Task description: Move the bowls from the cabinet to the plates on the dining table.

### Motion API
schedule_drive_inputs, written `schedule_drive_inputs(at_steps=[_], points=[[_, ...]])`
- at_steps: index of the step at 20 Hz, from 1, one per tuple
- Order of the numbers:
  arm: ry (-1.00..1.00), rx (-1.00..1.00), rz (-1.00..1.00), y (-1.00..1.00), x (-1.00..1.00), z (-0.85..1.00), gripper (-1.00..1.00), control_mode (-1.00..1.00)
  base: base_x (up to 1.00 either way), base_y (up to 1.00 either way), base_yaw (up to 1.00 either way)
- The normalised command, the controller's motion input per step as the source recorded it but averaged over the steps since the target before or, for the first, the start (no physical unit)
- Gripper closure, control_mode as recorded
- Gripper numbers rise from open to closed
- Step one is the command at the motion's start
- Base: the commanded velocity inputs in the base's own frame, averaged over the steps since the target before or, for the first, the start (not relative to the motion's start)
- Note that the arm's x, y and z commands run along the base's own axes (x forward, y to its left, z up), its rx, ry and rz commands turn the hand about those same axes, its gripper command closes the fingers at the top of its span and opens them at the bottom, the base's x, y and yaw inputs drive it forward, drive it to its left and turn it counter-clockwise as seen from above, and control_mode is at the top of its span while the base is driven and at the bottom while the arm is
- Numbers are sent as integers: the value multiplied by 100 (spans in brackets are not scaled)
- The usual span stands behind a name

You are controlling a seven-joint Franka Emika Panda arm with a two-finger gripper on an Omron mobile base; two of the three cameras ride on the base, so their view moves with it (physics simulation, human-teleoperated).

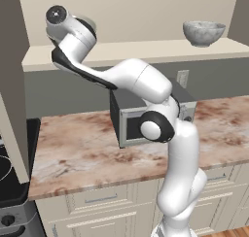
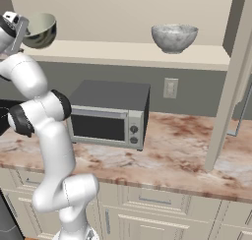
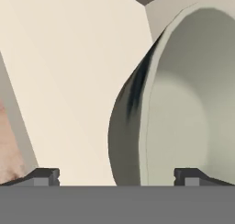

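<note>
Open cream wall cabinet [image 2: 138, 54], shelf holds both bowls. Near smooth grey bowl [image 3: 183, 103] sits just ahead, its rim between my gripper's [image 3: 117, 175] wide-spread fingers, nothing held. Second bowl [image 2: 174, 37] well apart along shelf.

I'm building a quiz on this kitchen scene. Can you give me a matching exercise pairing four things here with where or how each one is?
Things:
1. right bowl
2. left bowl
3. microwave
4. hand

Places or states:
A. on the marble counter, under the shelf
B. open, fingers either side of a bowl's wall
C. upright at the shelf's left end
D. upright on the cabinet shelf, away from the arm

Pairs: 1-D, 2-C, 3-A, 4-B
</note>
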Motion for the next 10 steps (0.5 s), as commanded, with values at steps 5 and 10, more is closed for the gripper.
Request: schedule_drive_inputs(at_steps=[5,10], points=[[0,1,3,3,0,0,100,-100,0,0,0],[0,2,1,0,6,0,100,-100,0,0,0]])
